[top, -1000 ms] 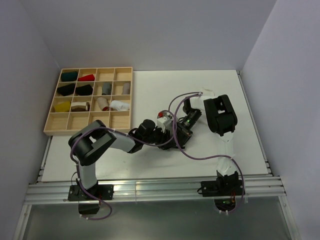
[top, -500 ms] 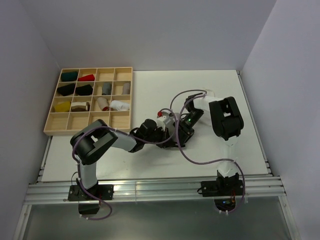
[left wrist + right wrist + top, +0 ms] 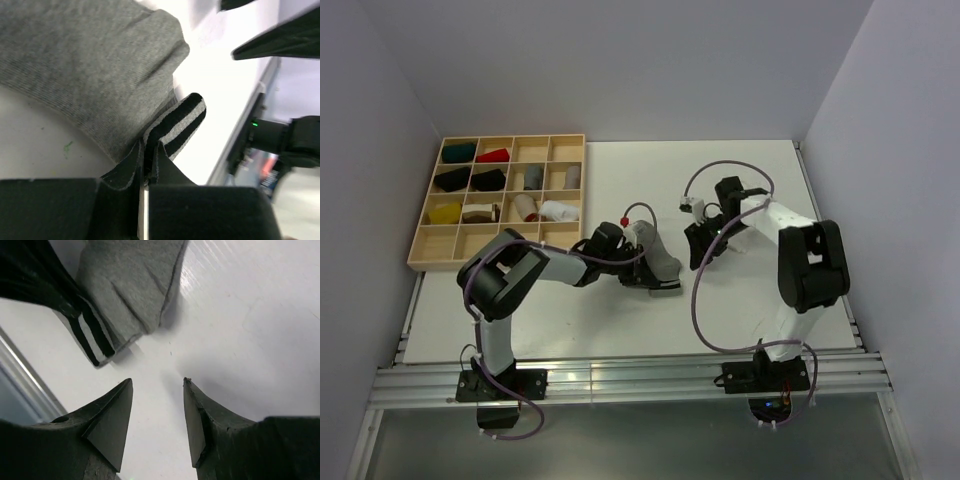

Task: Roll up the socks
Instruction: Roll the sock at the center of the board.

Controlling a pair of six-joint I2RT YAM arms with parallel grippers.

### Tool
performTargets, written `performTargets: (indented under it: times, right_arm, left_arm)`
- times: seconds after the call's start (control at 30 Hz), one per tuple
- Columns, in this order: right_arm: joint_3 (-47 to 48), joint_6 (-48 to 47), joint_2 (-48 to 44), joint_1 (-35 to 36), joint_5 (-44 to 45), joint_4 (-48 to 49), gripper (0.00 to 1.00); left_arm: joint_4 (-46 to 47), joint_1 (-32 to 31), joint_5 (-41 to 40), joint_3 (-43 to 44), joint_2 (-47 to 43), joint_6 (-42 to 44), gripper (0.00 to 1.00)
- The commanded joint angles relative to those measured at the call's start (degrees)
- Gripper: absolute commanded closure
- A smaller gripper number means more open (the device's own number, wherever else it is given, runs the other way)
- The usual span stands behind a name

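A mid-grey sock (image 3: 658,256) lies stretched out at its length on the white table, its dark-striped cuff (image 3: 666,288) at the near end. My left gripper (image 3: 642,272) comes in from the left and is shut on it. In the left wrist view the striped cuff (image 3: 181,121) is pinched between the jaws of the left gripper (image 3: 148,150), and the grey body (image 3: 90,65) fills the upper left. My right gripper (image 3: 696,260) stands open just right of the sock, not touching it. The right wrist view shows the right gripper (image 3: 156,382) over bare table, with the sock (image 3: 131,285) beyond its tips.
A wooden compartment tray (image 3: 585,180) sits at the back left with several small rolled cloth bundles in it. White walls close in the table on three sides. A metal rail (image 3: 620,375) runs along the near edge by the arm bases.
My right gripper has opened, let go of the sock and drawn back to the right. My left gripper has shut on the striped cuff. The grey sock now shows uncovered.
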Motion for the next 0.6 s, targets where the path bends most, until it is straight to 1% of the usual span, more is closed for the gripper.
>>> performTargets:
  times: [0.0,0.03,0.07,0.1,0.17,0.2,0.27,0.3,0.4,0.43,0.5,0.53,0.57]
  right_arm:
    - [-5.1,-1.0,-9.2,-0.1,4.7,9.0,0.47]
    - [-8.0,-1.5,-11.0,0.2,5.5,10.5,0.47]
    - [-9.3,-3.0,-15.3,1.2,6.1,12.6,0.46]
    - [-10.7,-3.9,-17.2,1.6,6.1,13.5,0.46]
    - [-14.2,-6.5,-21.4,2.9,6.3,15.5,0.44]
    - [-15.3,-7.4,-25.0,4.6,6.7,16.0,0.44]
    - [-18.4,-9.9,-28.1,7.4,7.8,17.2,0.42]
    - [-20.5,-10.3,-31.0,10.4,9.0,17.8,0.40]
    - [-22.9,-11.1,-33.7,15.4,11.2,19.9,0.37]
    - [-24.0,-11.1,-34.0,18.9,12.9,20.1,0.37]
    - [-25.1,-11.2,-33.8,22.5,15.2,21.9,0.37]
    - [-26.4,-11.2,-33.4,25.5,17.2,22.7,0.37]
    - [-27.2,-11.1,-33.3,26.8,18.2,24.5,0.37]
  left_arm:
    - [-10.2,2.1,6.7,0.6,4.2,-3.5,1.00]
    - [-7.5,2.6,9.1,0.0,4.6,-4.9,1.00]
    - [-6.2,3.3,10.8,-0.5,5.0,-7.3,1.00]
    - [-5.4,3.7,14.3,-0.8,6.4,-8.1,1.00]
    - [-5.4,4.0,16.2,-0.7,7.6,-9.2,1.00]
    - [-5.5,4.3,17.0,-0.9,8.3,-9.5,1.00]
    - [-5.3,4.5,18.2,-1.0,8.9,-10.8,1.00]
    - [-4.6,4.8,19.3,-1.6,9.3,-11.8,1.00]
    - [-5.0,5.5,20.0,-2.0,9.4,-13.5,1.00]
    - [-5.0,5.6,20.6,-2.0,9.5,-13.7,1.00]
    - [-6.2,6.1,21.4,-1.6,10.0,-13.8,1.00]
    - [-7.2,6.1,21.4,-1.4,10.1,-13.4,1.00]
    - [-8.0,6.2,21.4,-1.1,10.2,-12.7,1.00]
